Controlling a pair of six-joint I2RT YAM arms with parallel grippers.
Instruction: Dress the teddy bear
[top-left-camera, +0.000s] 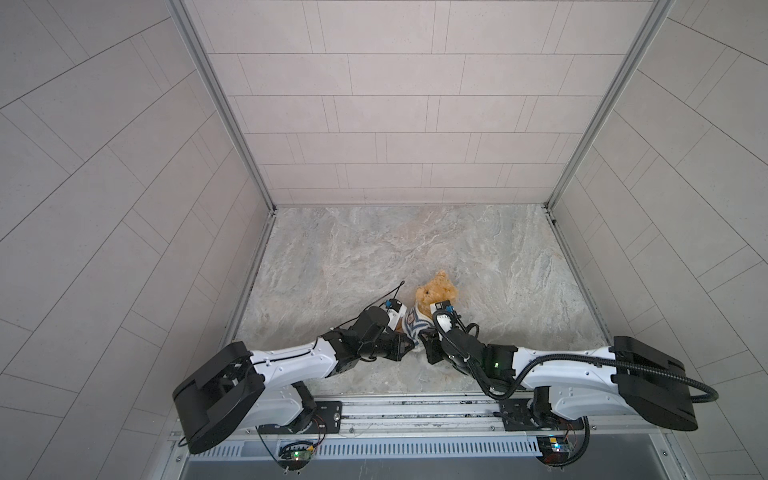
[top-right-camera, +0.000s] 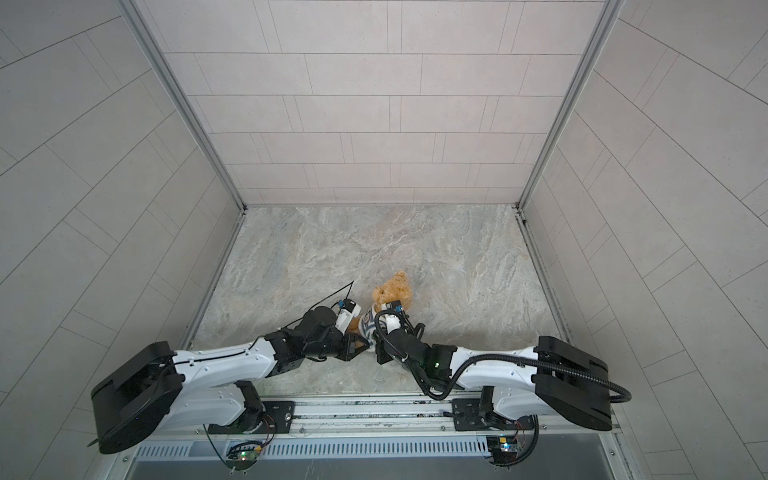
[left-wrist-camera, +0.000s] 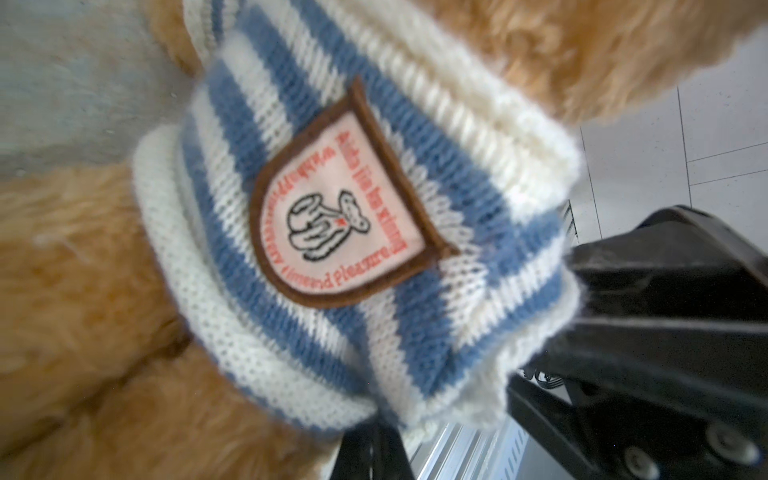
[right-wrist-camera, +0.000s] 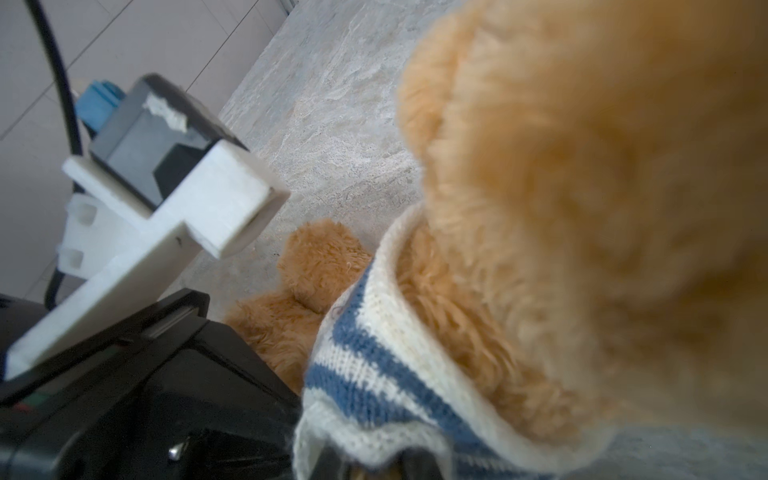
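The teddy bear (top-left-camera: 436, 291) (top-right-camera: 392, 291), golden-brown and fluffy, sits near the table's front middle with the blue-and-white striped shirt (top-left-camera: 413, 322) (top-right-camera: 368, 324) round its body. In the left wrist view the shirt's badge (left-wrist-camera: 336, 224) faces the camera, with fur (left-wrist-camera: 83, 270) beside it. My left gripper (left-wrist-camera: 376, 428) (top-left-camera: 409, 345) is shut on the shirt's lower hem. My right gripper (right-wrist-camera: 374, 461) (top-left-camera: 424, 337) sits under the hem on the other side, its fingers close together on knit (right-wrist-camera: 374, 365) and fur. The bear's head (right-wrist-camera: 582, 208) fills the right part of the right wrist view.
The grey marble tabletop (top-left-camera: 374, 257) is boxed in by tiled walls on three sides. A metal rail (top-left-camera: 415, 411) with both arm bases runs along the front edge. The left arm's white wrist-camera mount (right-wrist-camera: 166, 208) stands close beside the bear.
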